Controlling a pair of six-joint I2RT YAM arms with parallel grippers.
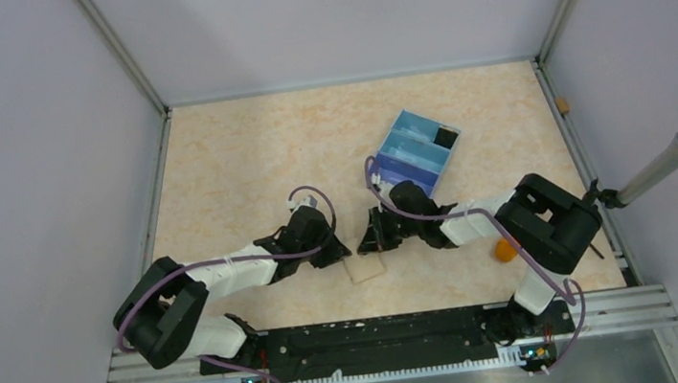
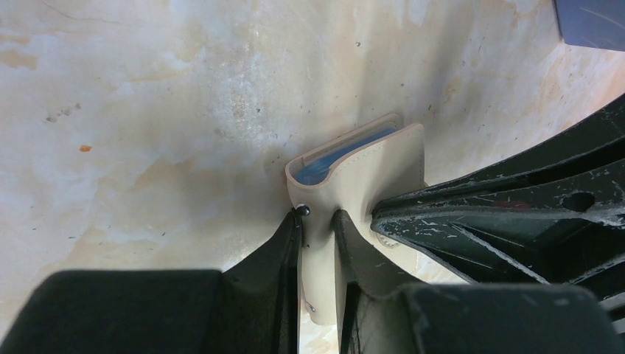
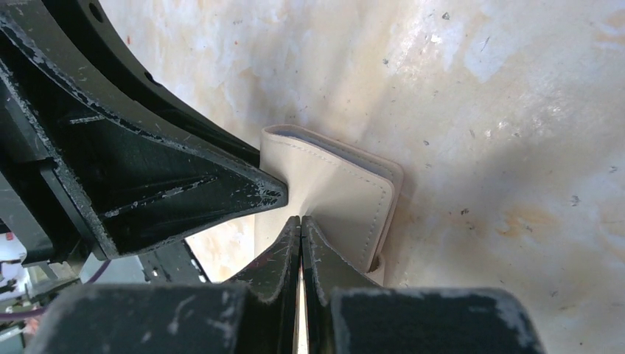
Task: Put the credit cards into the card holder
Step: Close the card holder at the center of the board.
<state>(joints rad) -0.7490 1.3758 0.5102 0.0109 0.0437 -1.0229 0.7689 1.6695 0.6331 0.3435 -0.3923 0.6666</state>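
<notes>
The beige card holder [image 1: 364, 268] lies on the table between the two arms. My left gripper [image 2: 318, 221] is shut on one beige flap of the card holder [image 2: 383, 166], pinching it between both fingers. A light-blue credit card [image 2: 324, 167] shows inside the holder's open pocket, only its edge visible. My right gripper [image 3: 301, 220] is shut on a thin flap of the card holder [image 3: 346, 188]. In the top view the left gripper [image 1: 337, 249] and right gripper [image 1: 374, 239] meet just above the holder.
A blue three-compartment tray [image 1: 417, 151] stands behind the right gripper. A small orange object [image 1: 506, 250] lies by the right arm's elbow. A grey cylinder on a stalk [image 1: 669, 159] sticks in from the right. Walls enclose the table.
</notes>
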